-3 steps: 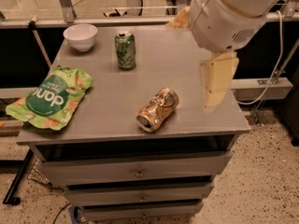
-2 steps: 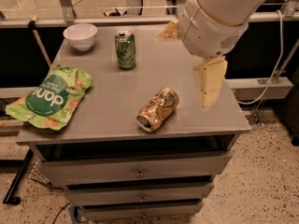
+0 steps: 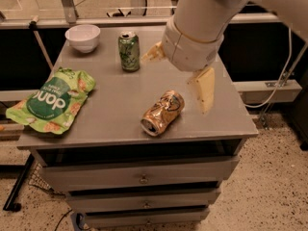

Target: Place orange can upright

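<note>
You see the orange can (image 3: 162, 112) as glossy metal with a silver end, on a matt grey table (image 3: 115, 105). The green can (image 3: 129, 51) is shiny metal too. The gripper (image 3: 175, 83), over the table's right half, has smooth, matt cream fingers (image 3: 204, 88), spread apart. The snack bag (image 3: 53, 100) is glossy crinkled film, and the bowl (image 3: 83, 36) is smooth and white.

White bowl (image 3: 83, 36) back left; green can (image 3: 129, 51) upright nearby; snack bag (image 3: 53, 100) left edge

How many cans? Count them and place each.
2: green can upright at back, orange can lying near front. Gripper hovers open beside it and may hide more.
</note>
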